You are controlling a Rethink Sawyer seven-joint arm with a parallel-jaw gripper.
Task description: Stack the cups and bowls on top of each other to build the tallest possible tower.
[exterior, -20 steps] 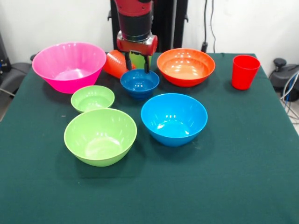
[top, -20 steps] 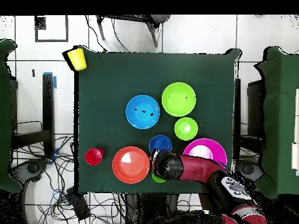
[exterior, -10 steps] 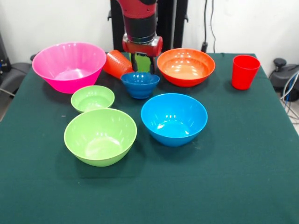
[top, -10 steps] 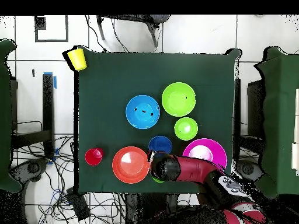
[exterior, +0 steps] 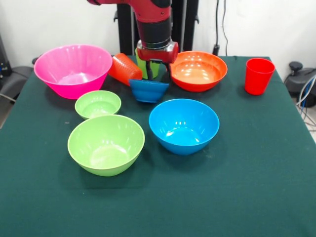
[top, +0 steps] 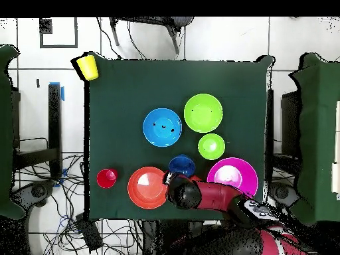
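Gripper (exterior: 157, 75) fingers straddle the far rim of the small dark blue bowl (exterior: 148, 91) at table centre-back, pinched down on that rim; the bowl sits tilted, its far edge raised, so it appears held and partly lifted off the green cloth (exterior: 237, 187). No tower stands yet: every piece lies apart on the table.

In the front view, the wide orange bowl (exterior: 197, 70) sits at 3 o'clock of the held bowl, just beside it. The orange cup (exterior: 125, 67) lies on its side at 10 o'clock, with the light green cup (exterior: 143, 63) behind the gripper at 12 o'clock. The pink bowl (exterior: 73, 70) is farther out at 9 o'clock, the small green bowl (exterior: 98, 103) at 8 o'clock, the large green bowl (exterior: 106, 144) at 7 o'clock and the large blue bowl (exterior: 183, 125) at 5 o'clock. The red cup (exterior: 258, 75) stands well apart at 3 o'clock. Overhead, the yellow cup (top: 87, 66) rests at the table's far corner.

The risk is likely the one-sided rim grip: a glossy bowl hanging tilted could slip free, or swing into the orange bowl or toppled cup close by.
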